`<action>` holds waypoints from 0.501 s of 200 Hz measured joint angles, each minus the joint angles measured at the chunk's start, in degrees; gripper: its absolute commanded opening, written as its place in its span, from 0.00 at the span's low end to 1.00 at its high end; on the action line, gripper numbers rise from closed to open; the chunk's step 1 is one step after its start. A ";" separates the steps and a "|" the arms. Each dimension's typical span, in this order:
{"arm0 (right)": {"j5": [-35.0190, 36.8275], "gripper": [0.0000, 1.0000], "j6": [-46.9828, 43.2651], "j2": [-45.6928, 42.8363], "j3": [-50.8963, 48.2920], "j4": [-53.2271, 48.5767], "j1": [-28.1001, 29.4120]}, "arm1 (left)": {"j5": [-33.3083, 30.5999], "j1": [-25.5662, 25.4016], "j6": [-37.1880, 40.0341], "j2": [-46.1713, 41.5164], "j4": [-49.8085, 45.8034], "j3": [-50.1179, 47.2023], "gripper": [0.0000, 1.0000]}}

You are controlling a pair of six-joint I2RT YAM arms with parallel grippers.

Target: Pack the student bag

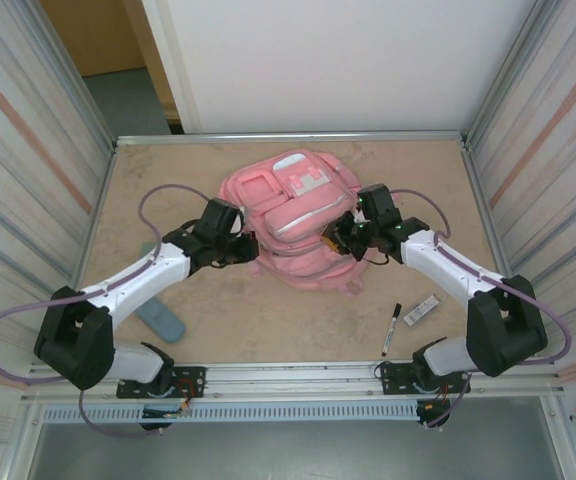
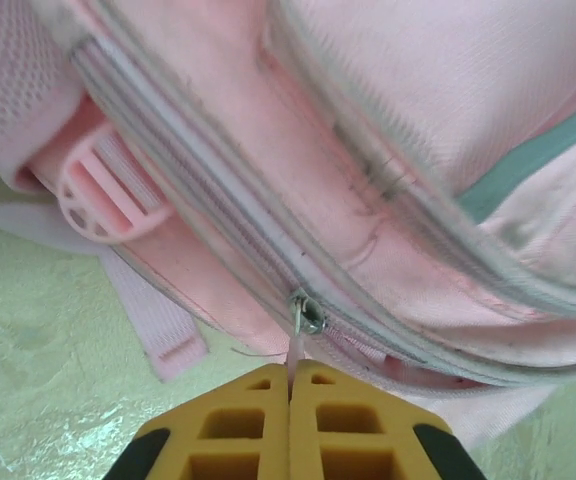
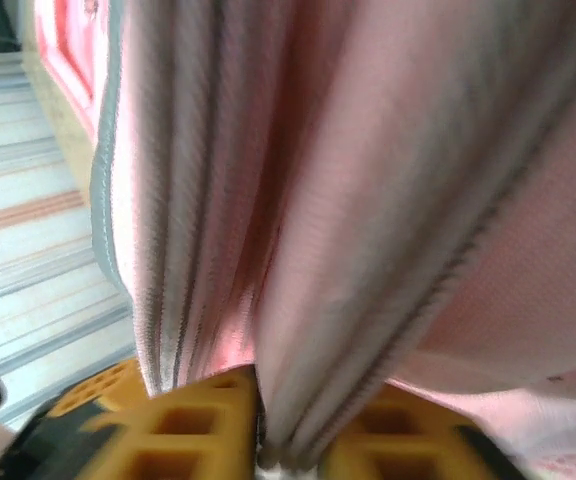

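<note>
Left hand [image 2: 290, 372], right hand [image 3: 260, 405]: closed.

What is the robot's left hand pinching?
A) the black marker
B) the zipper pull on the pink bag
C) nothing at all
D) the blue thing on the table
B: the left wrist view shows the left gripper closed on the thin zipper pull that hangs from a zipper of the student bag.

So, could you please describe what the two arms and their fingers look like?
The left arm and right arm match: white links, black joints and bases, a lilac cable looping along each. Their fingers are orange-yellow blocks with rectangular cut-outs.
</note>
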 measured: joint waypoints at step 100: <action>7.85 0.58 8.02 -1.84 -2.80 1.11 12.66 | 0.04 -13.77 -0.22 6.21 4.39 5.27 0.00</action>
